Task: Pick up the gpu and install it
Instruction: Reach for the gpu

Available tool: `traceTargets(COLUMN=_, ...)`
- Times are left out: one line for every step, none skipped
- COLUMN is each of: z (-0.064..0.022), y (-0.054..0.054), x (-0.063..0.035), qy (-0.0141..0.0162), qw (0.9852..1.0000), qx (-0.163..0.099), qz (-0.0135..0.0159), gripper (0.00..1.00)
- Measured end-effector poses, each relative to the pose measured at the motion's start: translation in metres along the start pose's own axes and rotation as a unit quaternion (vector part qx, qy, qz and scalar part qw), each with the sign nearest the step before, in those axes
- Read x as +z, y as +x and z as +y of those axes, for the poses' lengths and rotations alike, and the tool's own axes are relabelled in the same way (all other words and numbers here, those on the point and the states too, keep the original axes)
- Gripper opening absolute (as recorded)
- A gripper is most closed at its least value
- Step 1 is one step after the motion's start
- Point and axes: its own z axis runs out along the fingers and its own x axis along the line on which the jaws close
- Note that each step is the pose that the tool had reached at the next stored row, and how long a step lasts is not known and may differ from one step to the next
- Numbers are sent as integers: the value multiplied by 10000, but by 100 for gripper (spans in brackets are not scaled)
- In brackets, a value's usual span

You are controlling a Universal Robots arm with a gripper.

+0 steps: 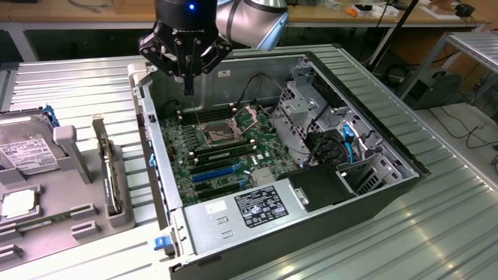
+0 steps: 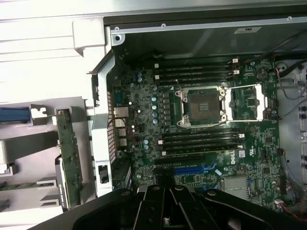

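The gpu [image 1: 107, 169] stands on its edge in a grey holder [image 1: 116, 213] at the exterior view's left, beside the open computer case; its silver bracket points to the far end. In the wrist view the gpu [image 2: 70, 158] shows a green board side. My gripper [image 1: 186, 81] hangs above the case's far left corner, over the motherboard [image 1: 225, 146], off to the right of the card and well above it. Its fingers are shut to a point with nothing between them. My gripper [image 2: 162, 201] is also seen from behind in the wrist view, over the blue slot [image 2: 194, 168].
A silver hard drive [image 1: 23, 151] with a white label and a thin green memory stick [image 1: 43, 221] lie in the fixture at the exterior view's left. The case's metal wall [image 1: 151, 151] stands between the card and the motherboard. Drive cages [image 1: 311, 111] and cables crowd the case's right side.
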Motion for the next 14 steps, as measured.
traceTargets(z=-2, y=5, x=0, qy=0, qw=10000, qx=0, qz=0, gripper=11)
traceTargets(z=-4, y=9, x=0, qy=0, qw=10000, qx=0, qz=0, gripper=11)
traceTargets(z=-6, y=13, x=-1, qy=0, qw=10000, qx=0, qz=0, gripper=11)
traceTargets(z=-9, y=18, x=-1, qy=0, qw=10000, qx=0, qz=0, gripper=11)
traceTargets(z=-11, y=23, x=-1, qy=0, qw=10000, qx=0, qz=0, gripper=11)
traceTargets(z=-12, y=26, x=-1, qy=0, qw=10000, qx=0, qz=0, gripper=11)
traceTargets(z=-14, y=32, x=-1, qy=0, qw=10000, qx=0, qz=0, gripper=11)
traceTargets(z=-16, y=36, x=-1, qy=0, qw=10000, qx=0, qz=0, gripper=11)
traceTargets(z=-17, y=39, x=-2, qy=0, qw=10000, qx=0, qz=0, gripper=11)
traceTargets(z=-18, y=42, x=-2, qy=0, qw=10000, qx=0, qz=0, gripper=11)
traceTargets(z=-20, y=47, x=-2, qy=0, qw=10000, qx=0, qz=0, gripper=11)
traceTargets(z=-22, y=51, x=-2, qy=0, qw=10000, qx=0, qz=0, gripper=11)
traceTargets(z=-23, y=56, x=-2, qy=0, qw=10000, qx=0, qz=0, gripper=11)
traceTargets(z=-24, y=61, x=-2, qy=0, qw=10000, qx=0, qz=0, gripper=11)
